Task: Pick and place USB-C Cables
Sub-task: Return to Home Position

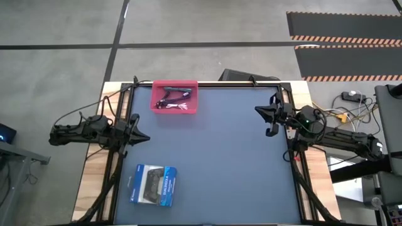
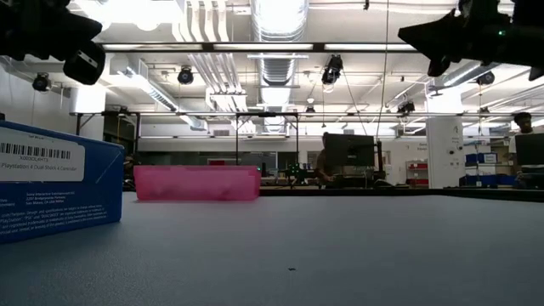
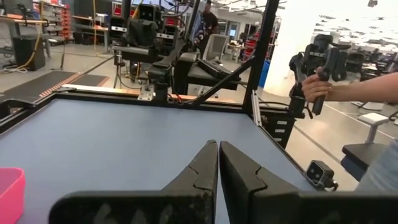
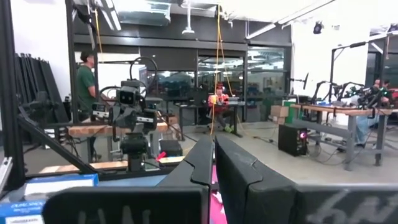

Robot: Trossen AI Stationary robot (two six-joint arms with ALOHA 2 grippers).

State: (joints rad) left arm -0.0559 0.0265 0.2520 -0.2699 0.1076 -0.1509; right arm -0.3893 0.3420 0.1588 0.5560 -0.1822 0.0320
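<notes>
Cables (image 1: 173,99) are seen only in the high view, bundled inside the pink bin (image 1: 174,82) at the far edge of the table (image 1: 220,157); dark loops and a pale strand can be made out, but separate cables cannot be counted. In that view the left gripper (image 1: 144,138) is held over the table's left edge and the right gripper (image 1: 257,110) over its right side, both well apart from the bin, and a blue boxed controller (image 1: 152,185) is laid near the front left corner. In the low view the bin (image 2: 197,183) is shown side-on, so its contents are hidden by its wall, and the blue box (image 2: 51,183) fills the near left. In the left wrist view the left gripper (image 3: 218,163) is shown with its fingers pressed almost together and nothing held between them; a corner of the bin (image 3: 9,186) is caught at the edge, and beyond the table a person's hand (image 3: 314,87) is seen gripping a dark device. In the right wrist view the right gripper (image 4: 214,155) is likewise drawn narrow and empty, with people seen in the room behind.
</notes>
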